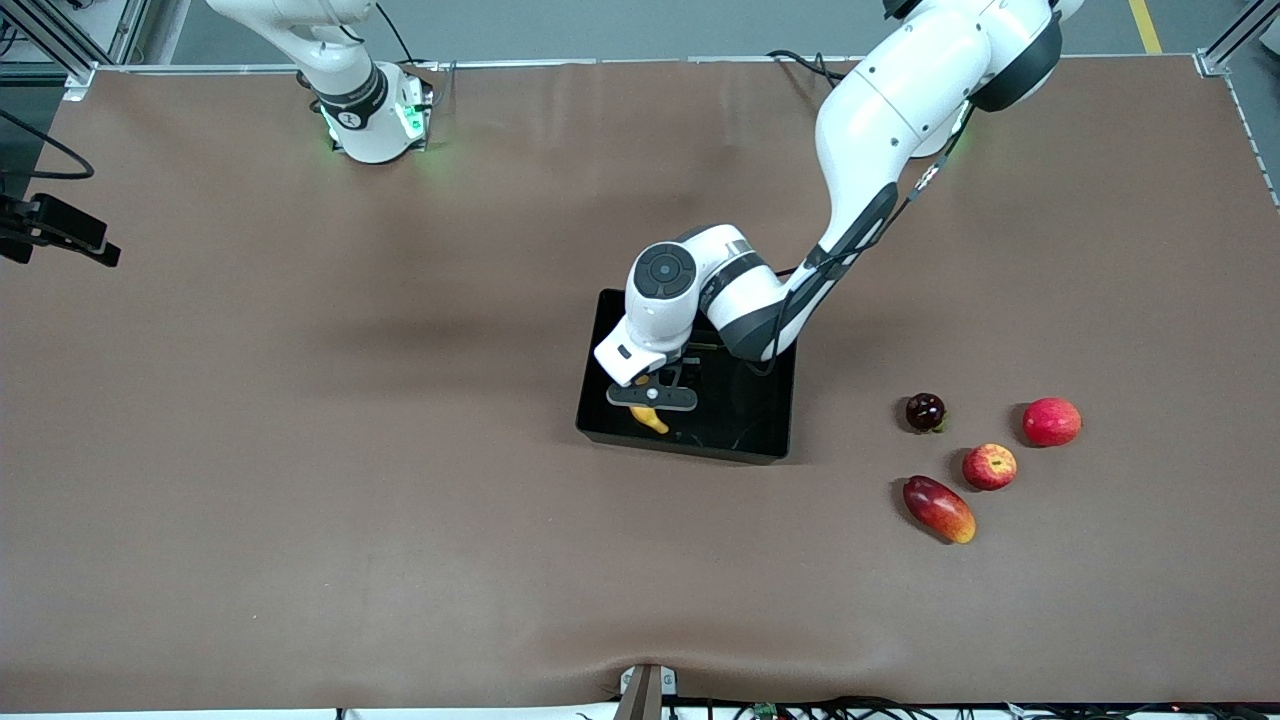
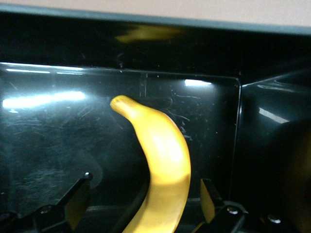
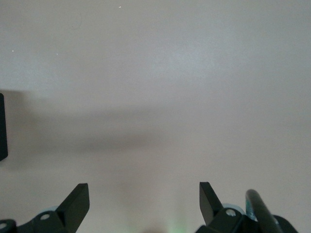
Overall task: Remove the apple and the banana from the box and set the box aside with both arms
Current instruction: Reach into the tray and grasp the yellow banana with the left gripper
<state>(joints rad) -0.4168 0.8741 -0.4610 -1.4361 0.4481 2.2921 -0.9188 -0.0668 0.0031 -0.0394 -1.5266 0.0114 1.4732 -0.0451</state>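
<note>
Left gripper [image 1: 652, 396] was down inside the box [image 1: 765, 425], fingers [image 2: 77, 201] spread wide with the banana [image 2: 163, 165] running up between them. No contact visible yet, gap on both sides. Looked like a straddle set up for a pinch across the banana's width, which suits a long curved fruit better than grabbing along its length. The banana lay on the box floor at the end toward the right arm, tip pointing away from the fingers toward the box wall.

The apple [image 1: 989, 466] was already out, on the table toward the left arm's end, well apart from those fingers, grouped with a mango [image 1: 939, 509], a plain red fruit [image 1: 1051, 421] and a small dark fruit [image 1: 925, 411]. So I'd judge only the banana and the two-arm box move were left.

Right gripper [image 3: 144, 204] waited over bare table, fingers apart, nothing between them. Likely parked clear until the box needed both arms.

Risk: the glossy floor could let the banana skid when the fingers close.
</note>
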